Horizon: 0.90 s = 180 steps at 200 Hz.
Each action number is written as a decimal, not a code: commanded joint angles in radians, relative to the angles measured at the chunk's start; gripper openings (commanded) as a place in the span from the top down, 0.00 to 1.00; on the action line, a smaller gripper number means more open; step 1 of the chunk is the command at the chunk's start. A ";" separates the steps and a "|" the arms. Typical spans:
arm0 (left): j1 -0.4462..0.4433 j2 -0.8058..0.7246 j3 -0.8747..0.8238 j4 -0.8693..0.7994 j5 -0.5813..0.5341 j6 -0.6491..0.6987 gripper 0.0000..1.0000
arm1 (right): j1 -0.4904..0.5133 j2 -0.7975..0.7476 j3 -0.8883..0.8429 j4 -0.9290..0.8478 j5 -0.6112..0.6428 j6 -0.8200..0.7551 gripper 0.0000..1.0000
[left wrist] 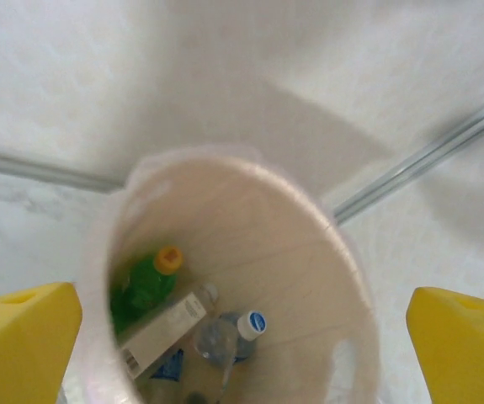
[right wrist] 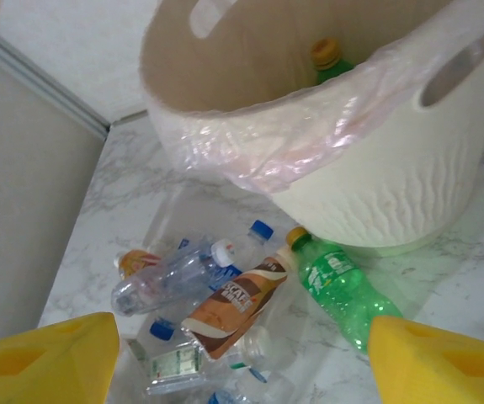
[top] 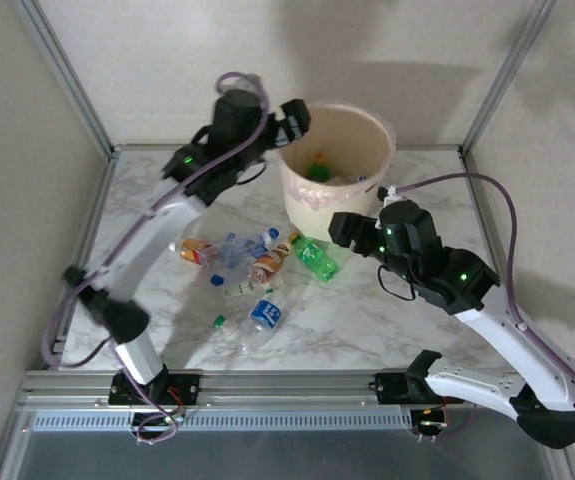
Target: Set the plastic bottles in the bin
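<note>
- Plastic bottles (top: 252, 270): most lie loose in a heap mid-table, btwn bin and near edge, a bit left of ctr.
- Bin (top: 317, 205) stands by far edge of table (top: 417, 330), approx ctr. Green bottle (right wrist: 343, 286) lies right at its base; touching or not, can't tell.
- Inside bin: green one w/ orange cap (left wrist: 145, 290), white-label one (left wrist: 166, 330), clear one w/ blue cap (left wrist: 229, 335). Maybe more underneath, can't tell.
- Left gripper (top: 293, 118) hangs over bin's left rim, fingers (left wrist: 23, 337) spread wide, nothing btwn them.
- Right gripper (top: 345, 228) sits high, just right of heap, near green bottle. Its fingers (right wrist: 48, 358) are wide apart, empty.
- Judgement: approx a third done, w/ 7 or so bottles left on table to pick up and drop in.
</note>
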State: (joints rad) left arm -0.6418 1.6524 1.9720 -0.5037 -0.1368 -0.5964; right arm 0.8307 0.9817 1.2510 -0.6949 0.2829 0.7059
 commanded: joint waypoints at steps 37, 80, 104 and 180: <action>0.148 -0.339 -0.412 0.229 -0.005 0.003 0.03 | 0.093 0.059 -0.007 0.053 -0.047 -0.061 0.22; 0.185 -0.348 -0.474 0.043 -0.044 0.042 0.13 | 0.192 0.178 0.016 0.053 -0.015 -0.085 0.20; 0.236 -0.362 -0.558 -0.007 -0.004 0.013 0.18 | 0.246 0.268 0.042 0.069 0.023 -0.089 0.19; 0.391 -0.374 -0.806 -0.005 0.173 -0.048 0.24 | 0.313 0.597 0.207 -0.024 0.158 -0.037 0.11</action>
State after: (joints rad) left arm -0.2749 1.2949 1.1934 -0.4885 -0.0246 -0.6312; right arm 1.1332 1.5101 1.3903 -0.6662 0.3855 0.6434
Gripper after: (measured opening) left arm 0.762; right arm 0.879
